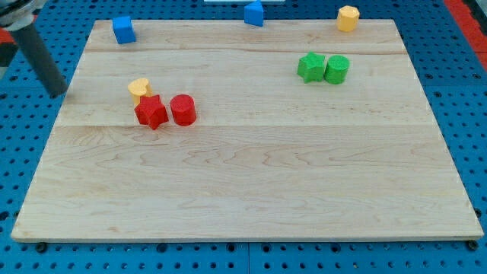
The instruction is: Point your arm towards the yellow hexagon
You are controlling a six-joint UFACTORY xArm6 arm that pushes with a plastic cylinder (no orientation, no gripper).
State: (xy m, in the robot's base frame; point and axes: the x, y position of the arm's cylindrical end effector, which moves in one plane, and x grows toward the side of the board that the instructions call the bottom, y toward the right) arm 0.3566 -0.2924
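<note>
Wooden board (251,183) on blue pegboard (464,91); tip (58,94) off board's left edge, holding nothing.

A robotics lab bench: wooden board (251,167) on a blue perforated table (472,91)

8 blocks (151,112) – 1 rod (42,61)

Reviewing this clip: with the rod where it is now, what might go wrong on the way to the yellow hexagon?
1. My tip sits off the board's left edge, while the yellow hexagon is at the view's top right, so the sweep is long.
2. A second yellow block lies much nearer, touching the red star; I might head for the wrong one.
3. The hexagon sits at the board's far edge; overshooting may push it off.
</note>
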